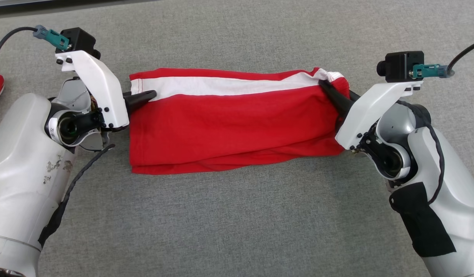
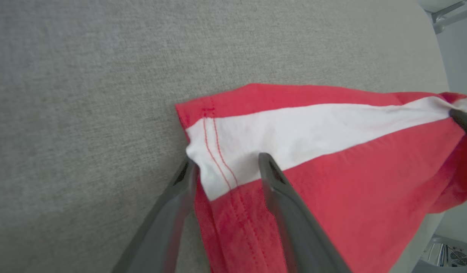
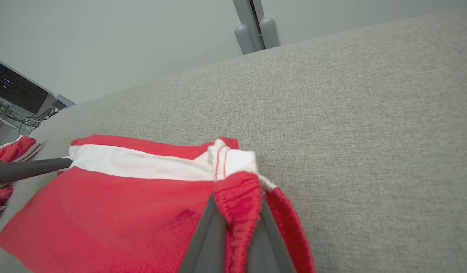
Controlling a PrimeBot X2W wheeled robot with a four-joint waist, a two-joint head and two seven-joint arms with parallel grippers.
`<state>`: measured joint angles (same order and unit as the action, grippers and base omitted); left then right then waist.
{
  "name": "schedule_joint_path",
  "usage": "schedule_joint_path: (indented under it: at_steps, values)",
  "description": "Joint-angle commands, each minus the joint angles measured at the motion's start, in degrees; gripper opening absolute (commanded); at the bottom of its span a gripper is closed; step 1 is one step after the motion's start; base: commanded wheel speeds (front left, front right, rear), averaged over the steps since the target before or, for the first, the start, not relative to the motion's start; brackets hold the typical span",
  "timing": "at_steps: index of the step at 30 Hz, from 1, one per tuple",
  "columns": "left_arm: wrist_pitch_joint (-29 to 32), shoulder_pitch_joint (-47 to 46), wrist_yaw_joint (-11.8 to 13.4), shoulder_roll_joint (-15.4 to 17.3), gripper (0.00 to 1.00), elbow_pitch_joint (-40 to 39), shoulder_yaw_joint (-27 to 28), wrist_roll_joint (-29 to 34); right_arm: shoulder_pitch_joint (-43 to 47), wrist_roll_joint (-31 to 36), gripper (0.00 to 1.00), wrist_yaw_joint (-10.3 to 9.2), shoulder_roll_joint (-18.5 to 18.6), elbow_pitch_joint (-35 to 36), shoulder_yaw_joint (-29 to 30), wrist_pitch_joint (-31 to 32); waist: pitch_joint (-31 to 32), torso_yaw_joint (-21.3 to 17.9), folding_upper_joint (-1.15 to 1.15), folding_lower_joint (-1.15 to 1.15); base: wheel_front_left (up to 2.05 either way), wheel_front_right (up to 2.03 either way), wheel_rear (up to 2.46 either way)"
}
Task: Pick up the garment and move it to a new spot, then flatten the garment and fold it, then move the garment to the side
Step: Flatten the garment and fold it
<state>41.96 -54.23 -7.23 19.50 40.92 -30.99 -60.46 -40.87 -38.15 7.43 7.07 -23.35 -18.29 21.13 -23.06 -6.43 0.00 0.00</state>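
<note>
You have the left fingers spread apart astride the folded red garment's hem on the grey worktop; your right fingers pinch its bunched end.

The light is bright and soft and falls evenly from above. In the head view all looks sharp, and a thin, soft shadow lies under the lower edge of the red garment on the grey worktop. In the left wrist view the upper left is fuzzy and the left gripper's fingers are blurred. The right gripper's fingers look soft too.
</note>
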Motion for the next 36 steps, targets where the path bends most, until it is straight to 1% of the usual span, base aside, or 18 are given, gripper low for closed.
schedule_joint_path:
  at_steps: [1, 8, 13, 15, 21, 26, 30, 36]
  values:
    - [-0.3, -0.7, -0.2, 0.0, 0.0, -0.1, 0.0, -0.4, -0.6, 0.0, 0.0, 0.11, 0.4, -0.2, 0.1, -0.4, 0.0, 0.1, 0.0, 0.0, 0.0, 0.0, 0.0]
    - [-1.1, -0.5, -0.3, 0.3, 0.0, -1.7, -0.5, -1.7, -0.3, 0.0, 0.0, 0.11, 0.9, -0.6, 0.3, -1.4, 0.7, 0.9, 0.0, 0.0, 0.0, 0.0, 0.0]
    - [-2.4, 1.0, -0.3, 1.5, 0.0, -4.9, -2.0, -1.8, 0.9, -0.3, 0.0, 0.11, 1.9, 0.1, 0.8, -4.7, 3.4, 1.7, 0.0, 0.0, 0.0, 0.0, 0.0]
    - [-3.7, 2.0, -0.3, 2.7, 0.0, -7.8, -2.6, -2.2, 2.0, -0.6, 0.0, 0.11, 2.9, 1.3, 0.9, -7.9, 6.0, 2.2, 0.0, 0.0, 0.0, 0.0, 0.0]
    - [-6.8, 4.1, -0.2, 5.9, 0.0, -15.1, -2.8, -2.3, 4.3, -2.8, 0.0, 0.11, 4.9, 5.2, 0.2, -13.5, 11.1, 2.9, 0.0, 0.0, 0.0, 0.0, 0.0]
    - [-9.2, 7.7, -0.1, 10.5, 0.0, -23.8, -1.9, -1.3, 6.9, -5.3, 0.0, 0.11, 6.8, 10.1, -0.7, -16.1, 14.7, 2.8, 0.0, 0.0, 0.0, 0.0, 0.0]
    - [-10.4, 12.6, 1.8, 14.7, 0.0, -33.0, -0.7, -1.0, 10.2, -6.8, 0.0, 0.11, 8.7, 14.3, -0.4, -16.0, 16.6, 2.8, 0.0, 0.0, 0.0, 0.0, 0.0]
    - [-10.5, 20.2, 6.0, 19.2, 0.0, -47.7, 0.4, -1.6, 16.0, -8.8, 0.0, 0.11, 10.4, 20.7, 2.0, -14.7, 16.6, 3.7, 0.0, 0.0, 0.0, 0.0, 0.0]
